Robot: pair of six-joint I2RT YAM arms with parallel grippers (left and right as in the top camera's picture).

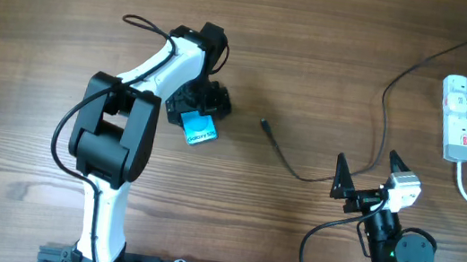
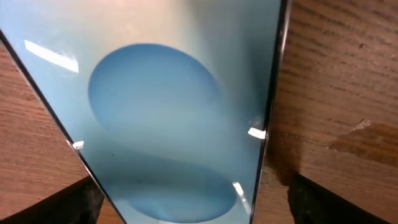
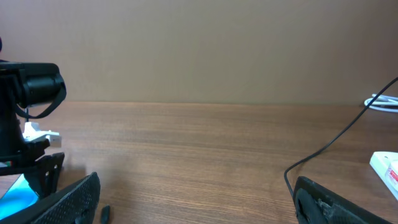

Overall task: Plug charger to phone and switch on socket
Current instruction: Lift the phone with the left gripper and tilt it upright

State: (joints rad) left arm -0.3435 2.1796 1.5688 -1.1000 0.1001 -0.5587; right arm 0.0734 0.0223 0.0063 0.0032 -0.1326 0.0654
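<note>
Straddling the phone (image 1: pixel 200 129) left of the desk's (image 1: pixel 41 15) middle, the left gripper (image 2: pixel 189 202) stands wide; right gripper (image 1: pixel 366 171) gapes empty; charger (image 1: pixel 280 155) tip between them, socket (image 1: pixel 458 118) by right edge

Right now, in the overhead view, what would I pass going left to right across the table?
phone → charger tip → right arm → socket
</note>
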